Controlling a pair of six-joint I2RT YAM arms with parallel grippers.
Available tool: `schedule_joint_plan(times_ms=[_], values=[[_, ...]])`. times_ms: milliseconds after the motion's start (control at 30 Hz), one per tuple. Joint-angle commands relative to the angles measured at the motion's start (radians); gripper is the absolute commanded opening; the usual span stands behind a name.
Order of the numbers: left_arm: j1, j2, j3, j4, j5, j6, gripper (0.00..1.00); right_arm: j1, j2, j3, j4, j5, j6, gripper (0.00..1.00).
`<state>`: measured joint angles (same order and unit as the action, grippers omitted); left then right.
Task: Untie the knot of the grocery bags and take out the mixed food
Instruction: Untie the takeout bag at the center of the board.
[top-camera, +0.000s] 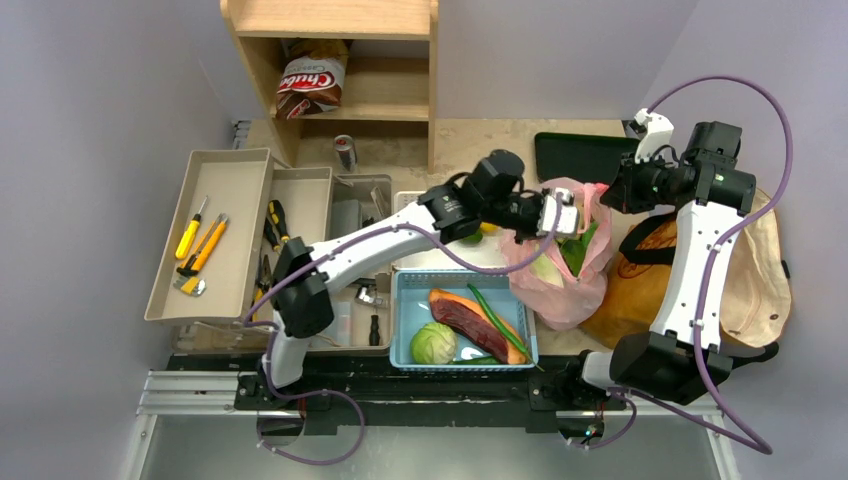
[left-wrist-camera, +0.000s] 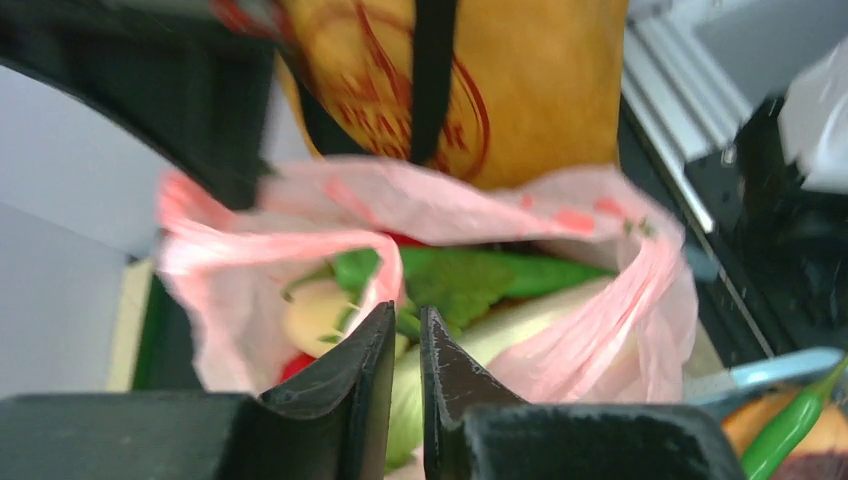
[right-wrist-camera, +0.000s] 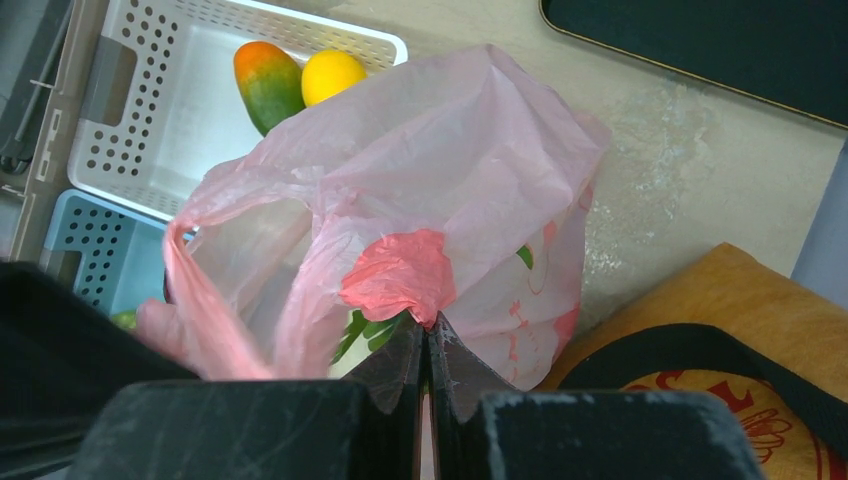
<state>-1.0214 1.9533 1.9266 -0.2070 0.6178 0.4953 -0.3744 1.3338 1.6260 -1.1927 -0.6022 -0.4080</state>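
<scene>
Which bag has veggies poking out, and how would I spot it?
Look on the table, just right of the blue basket. The pink bag sits there beside the brown paper bag. It is thin, see-through plastic with green leaves showing, while its neighbour is brown paper with black straps.

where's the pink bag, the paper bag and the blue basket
pink bag (top-camera: 562, 295): top view, its lower bulging side
paper bag (top-camera: 630, 292): top view, its brown face beside the pink bag
blue basket (top-camera: 399, 318): top view, its left wall
</scene>
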Motion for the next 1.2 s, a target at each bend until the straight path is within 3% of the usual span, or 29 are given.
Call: schedule_joint_plan(times_ms=[0, 133, 300, 567, 733, 1067, 1167], values=[[-0.032, 0.046, 0.038, -0.151, -0.046, 0.243, 0.13, -0.003, -0.039, -0.003, 0.005, -0.048, 0.014, 0.0], [-0.052, 0.058, 0.004, -0.259, -0.036, 0.464, 0.19, -0.003, -0.037, -0.008, 0.004, -0.046, 0.012, 0.0], [-0.064, 0.062, -0.02, -0.379, -0.038, 0.686, 0.44, -0.004, -0.044, -0.022, 0.005, -0.047, 0.008, 0.0], [-0.086, 0.185, 0.099, -0.432, -0.096, 0.807, 0.54, -0.003, -0.045, -0.039, 0.003, -0.051, 0.003, 0.0], [-0.089, 0.278, 0.178, -0.422, -0.156, 0.837, 0.55, -0.003, -0.042, -0.044, -0.015, -0.057, -0.008, 0.0], [-0.096, 0.363, 0.244, -0.556, -0.176, 1.007, 0.6, -0.003, -0.031, -0.05, -0.023, -0.057, -0.018, 0.0], [-0.098, 0.395, 0.266, -0.533, -0.23, 1.02, 0.33, -0.004, -0.033, -0.054, -0.022, -0.052, -0.02, 0.0]])
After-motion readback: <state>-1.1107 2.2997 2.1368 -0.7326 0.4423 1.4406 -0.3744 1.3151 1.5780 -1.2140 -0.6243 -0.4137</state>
